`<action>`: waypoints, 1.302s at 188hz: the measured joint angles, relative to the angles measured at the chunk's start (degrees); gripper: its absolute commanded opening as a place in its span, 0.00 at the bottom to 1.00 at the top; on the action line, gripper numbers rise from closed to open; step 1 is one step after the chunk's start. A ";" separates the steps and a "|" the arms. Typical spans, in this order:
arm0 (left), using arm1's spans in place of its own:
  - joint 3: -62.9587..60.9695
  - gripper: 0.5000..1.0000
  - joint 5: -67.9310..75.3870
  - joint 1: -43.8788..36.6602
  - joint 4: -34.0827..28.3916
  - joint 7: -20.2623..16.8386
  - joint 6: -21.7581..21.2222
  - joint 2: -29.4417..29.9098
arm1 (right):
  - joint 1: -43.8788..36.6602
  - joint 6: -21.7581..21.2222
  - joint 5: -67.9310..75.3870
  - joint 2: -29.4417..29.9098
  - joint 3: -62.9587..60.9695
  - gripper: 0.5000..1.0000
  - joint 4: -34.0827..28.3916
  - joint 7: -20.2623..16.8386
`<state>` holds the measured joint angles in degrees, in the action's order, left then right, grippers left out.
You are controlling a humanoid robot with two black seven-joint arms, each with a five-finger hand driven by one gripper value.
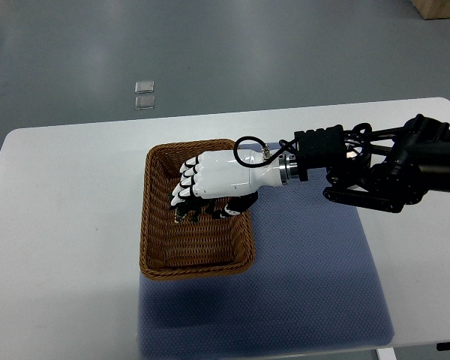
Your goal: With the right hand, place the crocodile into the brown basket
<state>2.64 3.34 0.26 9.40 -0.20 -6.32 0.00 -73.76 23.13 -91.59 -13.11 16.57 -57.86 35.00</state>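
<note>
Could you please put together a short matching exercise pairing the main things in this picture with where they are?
Things:
1. right hand
2. brown basket
3. blue mat
4. white table

Places:
A. under the basket and out to its right
B. lowered inside the basket
C. carries everything else
D. near the middle of the table, on the mat

Pairs: 1-B, 2-D, 3-A, 4-C
</note>
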 measured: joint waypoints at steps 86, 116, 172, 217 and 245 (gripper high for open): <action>0.00 1.00 0.00 0.00 0.00 0.00 0.00 0.00 | 0.86 0.08 1.04 -1.79 -6.03 0.71 0.57 0.01; 0.00 1.00 0.00 0.00 0.00 0.00 0.00 0.00 | 2.44 -3.85 5.89 -5.26 -11.28 0.71 1.62 0.00; 0.00 1.00 0.00 0.00 0.00 -0.03 0.00 0.00 | 11.23 -15.34 30.86 -8.78 -27.97 0.71 5.55 -2.19; 0.00 1.00 0.00 0.01 0.00 -0.03 -0.01 0.00 | 22.41 -27.22 40.34 -8.03 -49.19 0.71 11.70 -10.08; 0.00 1.00 0.00 0.00 0.00 -0.03 -0.02 0.00 | 26.66 -30.79 44.31 -6.91 -59.63 0.71 12.58 -15.10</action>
<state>2.64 3.34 0.26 9.40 -0.23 -6.34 0.00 -47.09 -7.66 -47.29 -20.01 -43.06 -45.28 19.90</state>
